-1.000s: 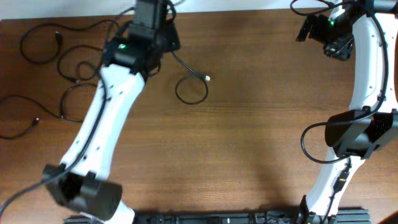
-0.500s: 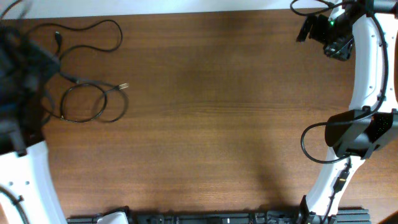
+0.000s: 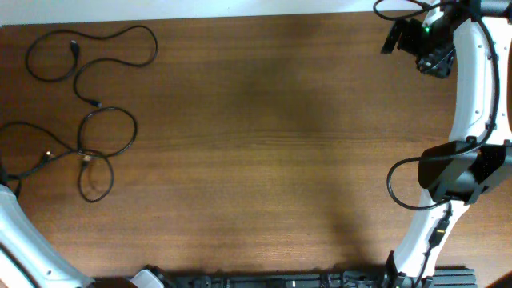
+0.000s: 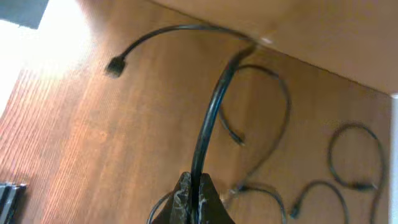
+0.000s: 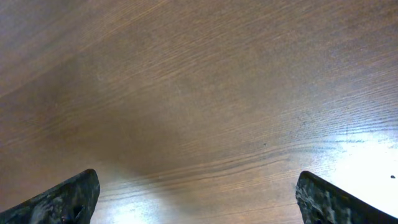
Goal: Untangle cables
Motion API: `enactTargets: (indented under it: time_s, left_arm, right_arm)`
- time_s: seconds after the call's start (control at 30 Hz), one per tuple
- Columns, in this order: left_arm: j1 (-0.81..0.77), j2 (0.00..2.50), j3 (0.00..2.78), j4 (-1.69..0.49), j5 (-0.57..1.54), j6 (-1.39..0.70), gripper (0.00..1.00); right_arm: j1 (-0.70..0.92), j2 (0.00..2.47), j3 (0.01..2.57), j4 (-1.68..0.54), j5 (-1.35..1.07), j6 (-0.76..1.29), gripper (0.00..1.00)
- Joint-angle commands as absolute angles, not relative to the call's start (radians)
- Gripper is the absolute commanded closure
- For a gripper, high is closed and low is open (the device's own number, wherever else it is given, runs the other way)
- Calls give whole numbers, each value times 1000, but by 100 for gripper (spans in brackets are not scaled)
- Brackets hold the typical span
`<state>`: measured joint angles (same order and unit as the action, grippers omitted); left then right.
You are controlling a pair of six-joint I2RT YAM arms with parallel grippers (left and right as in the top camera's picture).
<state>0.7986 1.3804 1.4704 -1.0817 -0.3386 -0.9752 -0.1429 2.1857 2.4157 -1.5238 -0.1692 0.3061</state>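
Several thin black cables (image 3: 134, 132) lie in loose loops at the table's left, one long strand (image 3: 120, 30) curving along the back left. My left gripper (image 4: 196, 199) is shut on one black cable (image 4: 208, 118), which runs up from the jaws toward the table's edge. A plug end (image 4: 114, 65) and more loops (image 4: 283, 99) lie beyond it. In the overhead view only the left arm's white link (image 3: 20, 232) shows at the bottom left. My right gripper (image 3: 398, 36) is open and empty at the back right, over bare wood (image 5: 199, 193).
The wooden table (image 3: 280, 160) ends at a white back edge. The right arm's white links and black wiring (image 3: 464, 160) stand along the right side. A dark rail (image 3: 280, 282) runs along the front edge.
My left arm has swung from the back centre to the far left, out of most of the overhead view. The small cable loop near the centre has been dragged left to join the others. The right arm has not moved.
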Motion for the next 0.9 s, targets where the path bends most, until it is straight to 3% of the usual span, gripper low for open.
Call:
enactTargets:
  time_s: [0.0,0.47,0.53,0.83,0.87]
  left_arm:
    - [830,1385,1360,-971,-367,-982,100]
    - [830,1719,1276,-958,-368,-956,100]
    - [830,1777,1276,-944,-395,-956,95]
    - [829,1950,1276,-959,-423,-910,98]
    - [828,1971,1276,-963,-423,-910,95]
  right_arm:
    - [-145,2185,2412,-1524,-157,295,2]
    - [-145,2185,2412,-1524,-157,295,2]
    - [-145,2185,2412,-1524,-157,295,2]
    - [-144,2185,2412,-1524,-156,295,2]
    - [-144,2185,2412,-1524,-157,295,2]
